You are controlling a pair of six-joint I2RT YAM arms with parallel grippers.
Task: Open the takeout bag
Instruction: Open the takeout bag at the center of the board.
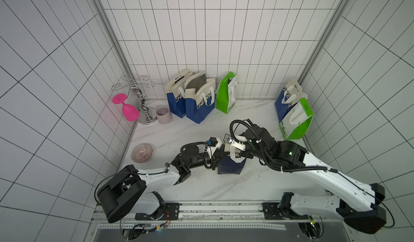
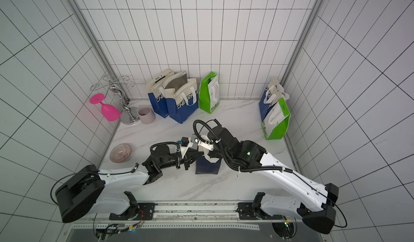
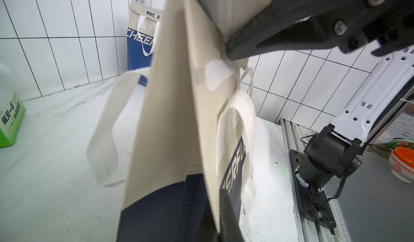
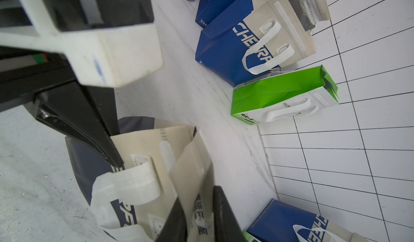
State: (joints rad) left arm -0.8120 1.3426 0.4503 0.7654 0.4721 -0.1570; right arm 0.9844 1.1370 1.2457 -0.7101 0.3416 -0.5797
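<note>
The takeout bag (image 1: pixel 230 168), dark blue below and beige above, stands upright on the marble surface (image 1: pixel 201 186). I take the patterned bowl (image 1: pixel 141 153) as the reference. The bag is well apart from the bowl, on the side of the right arm. Both arms meet at the bag, the left one coming from the bowl's side.

The left end effector (image 4: pixel 115 160) is fully closed. Its black tip pinches the side edge of one beige wall, below the top and beside a white handle (image 4: pixel 127 184). The right end effector (image 4: pixel 199 220) is almost closed. Its two fingers (image 4: pixel 177 220) stand only a little apart, and the opposite beige wall is caught between them. In the right wrist view the two walls are parted at the top, and a white fastening strip (image 4: pixel 167 154) shows on an outer face. How deep the opening goes, I cannot tell.

Beyond the bowl, toward the back wall, stand a lilac mug (image 1: pixel 163 114) and a chrome glass stand (image 1: pixel 143 108), with a pink goblet (image 1: pixel 128 111) tilted beside it. Farther from the bowl along that wall are two blue bags (image 1: pixel 197 105) and a green bag (image 1: pixel 226 96). Two more bags (image 1: pixel 291 111) stand in the corner farthest from the bowl.
</note>
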